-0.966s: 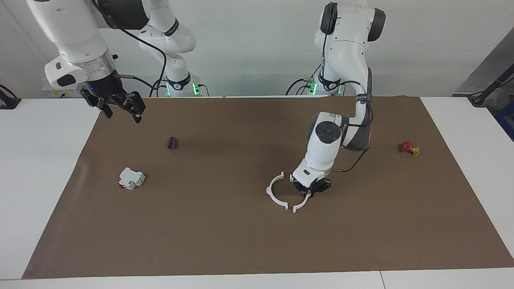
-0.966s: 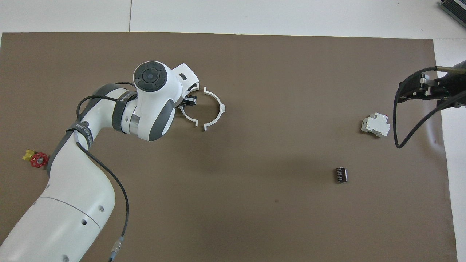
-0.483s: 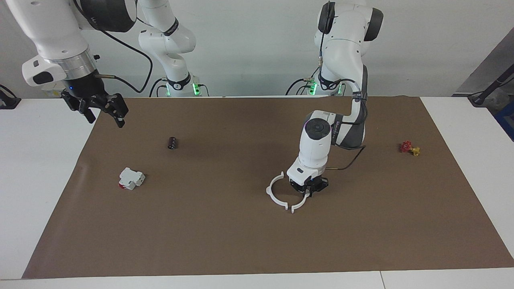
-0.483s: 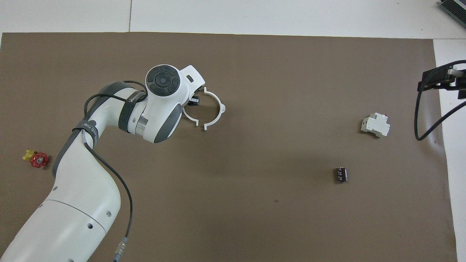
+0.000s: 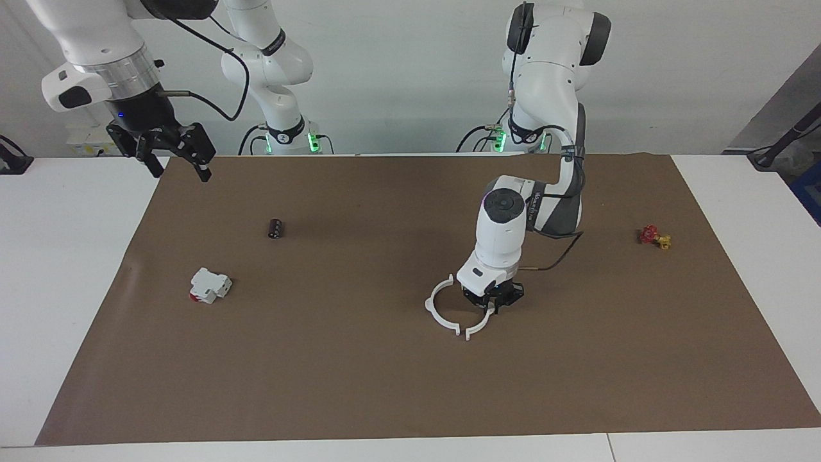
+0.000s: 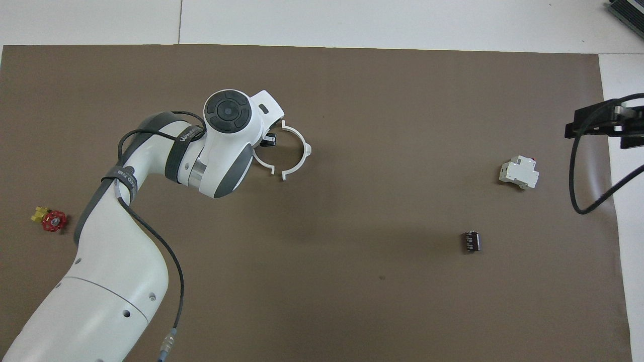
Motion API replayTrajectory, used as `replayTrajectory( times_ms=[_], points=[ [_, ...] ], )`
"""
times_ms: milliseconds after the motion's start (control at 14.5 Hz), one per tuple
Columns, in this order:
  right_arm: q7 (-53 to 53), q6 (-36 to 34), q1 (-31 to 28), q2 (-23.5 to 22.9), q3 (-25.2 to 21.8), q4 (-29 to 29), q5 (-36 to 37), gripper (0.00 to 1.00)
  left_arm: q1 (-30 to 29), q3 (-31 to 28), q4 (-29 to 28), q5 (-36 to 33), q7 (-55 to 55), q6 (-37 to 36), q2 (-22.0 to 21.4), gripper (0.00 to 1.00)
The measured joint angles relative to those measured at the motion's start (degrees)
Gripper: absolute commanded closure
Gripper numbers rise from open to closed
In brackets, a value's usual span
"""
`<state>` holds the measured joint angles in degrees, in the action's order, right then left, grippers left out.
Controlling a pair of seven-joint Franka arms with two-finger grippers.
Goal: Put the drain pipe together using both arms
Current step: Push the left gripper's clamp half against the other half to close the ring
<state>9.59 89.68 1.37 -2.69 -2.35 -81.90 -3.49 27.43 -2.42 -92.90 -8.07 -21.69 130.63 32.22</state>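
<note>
The drain pipe lies as two thin white half-ring arcs on the brown mat. One arc (image 5: 437,309) (image 6: 298,149) lies free on the mat, toward the right arm's end. My left gripper (image 5: 492,306) (image 6: 268,140) is low on the mat and shut on the other arc (image 5: 480,326) (image 6: 261,162). The arcs' ends face each other with a narrow gap, forming a near ring. In the overhead view the left wrist hides most of the held arc's top. My right gripper (image 5: 181,168) (image 6: 611,131) hangs open and holds nothing, raised over the mat's edge at the right arm's end.
A white blocky part with a red end (image 5: 210,285) (image 6: 519,173) and a small dark cylinder (image 5: 276,228) (image 6: 471,241) lie toward the right arm's end. A red and yellow valve (image 5: 654,237) (image 6: 50,220) sits toward the left arm's end. The brown mat (image 5: 359,385) covers the table.
My left gripper has slid its arc a little closer to the free arc. The right arm has drawn back and risen toward the mat's edge at its own end.
</note>
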Motion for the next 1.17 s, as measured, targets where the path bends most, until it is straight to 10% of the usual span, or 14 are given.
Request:
replayTrajectory(
  times_ms=[1172],
  points=[
    [-3.3, -2.5, 1.8, 0.1, 0.2, -1.5, 2.7, 0.06, 1.0, 0.0, 0.4, -0.6, -1.4, -2.2, 0.0, 1.0]
  ],
)
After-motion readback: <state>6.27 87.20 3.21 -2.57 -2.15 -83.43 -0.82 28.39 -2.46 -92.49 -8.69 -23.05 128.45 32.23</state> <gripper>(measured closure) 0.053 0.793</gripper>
